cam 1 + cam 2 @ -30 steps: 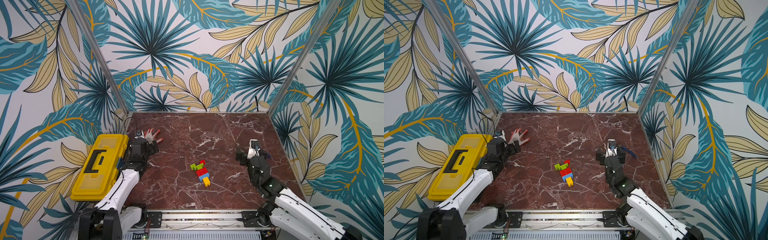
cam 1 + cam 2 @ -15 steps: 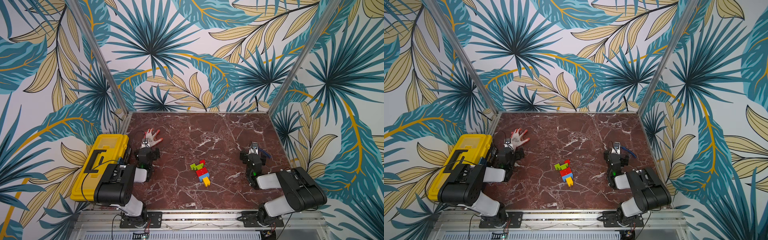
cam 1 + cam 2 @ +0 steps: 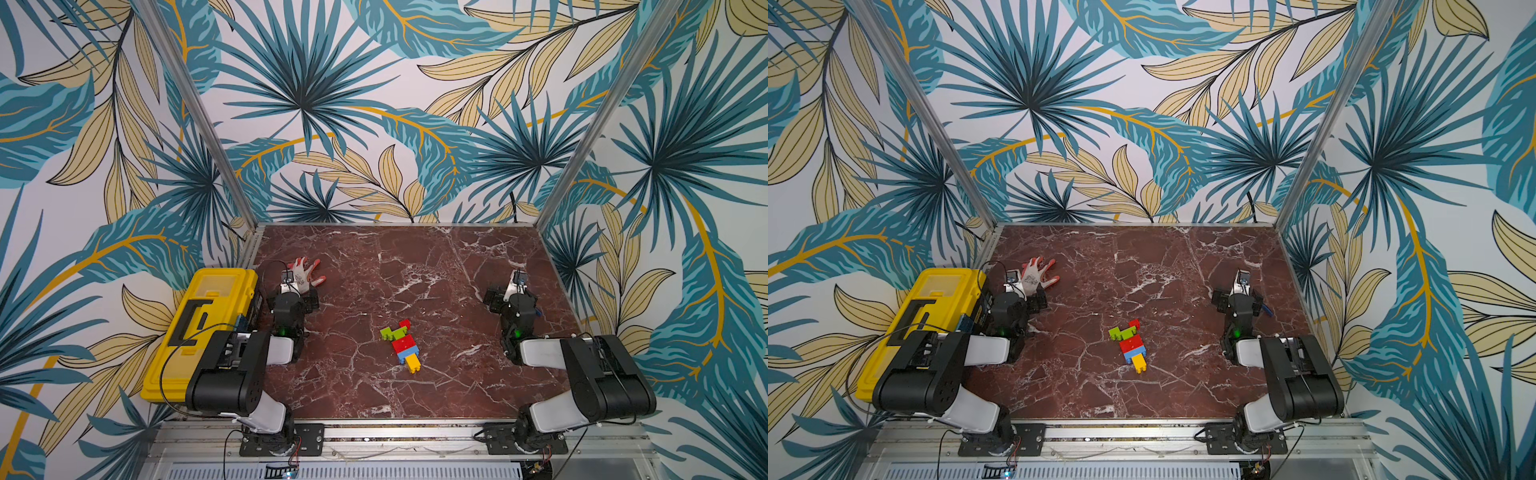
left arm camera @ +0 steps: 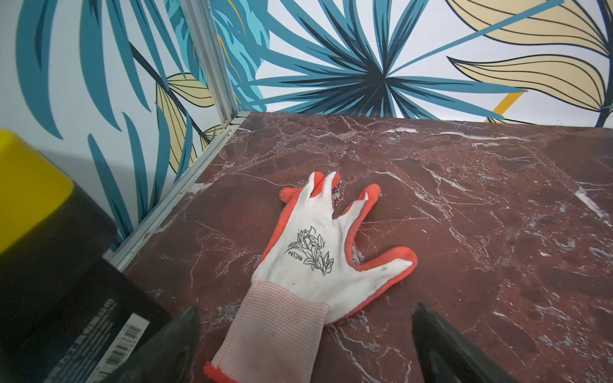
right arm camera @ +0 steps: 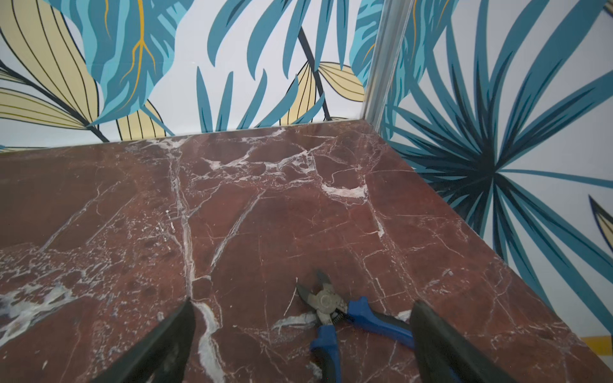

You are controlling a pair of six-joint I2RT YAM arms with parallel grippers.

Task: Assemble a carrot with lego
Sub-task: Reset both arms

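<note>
The carrot (image 3: pixel 402 345) lies flat in the middle of the marble table in both top views, also (image 3: pixel 1128 345). It is made of joined lego: a yellow-orange tip toward the front, then blue, red, lime green leaves and a small red piece (image 3: pixel 404 323) at the far end. My left gripper (image 3: pixel 293 293) rests at the table's left, open, well away from the carrot. In its wrist view the open left gripper (image 4: pixel 305 318) straddles a glove's cuff without gripping it. My right gripper (image 3: pixel 513 293) is open at the right. The carrot shows in neither wrist view.
A yellow toolbox (image 3: pixel 199 328) stands along the left edge beside the left arm. A white and orange work glove (image 4: pixel 318 252) lies ahead of the left gripper. Blue-handled pliers (image 5: pixel 331 315) lie on the table between the right fingers (image 5: pixel 431 335). Patterned walls enclose three sides.
Both arms have folded back from a stretched-out pose to a tucked pose near the table's front. The grippers stayed open. The carrot has not moved.
</note>
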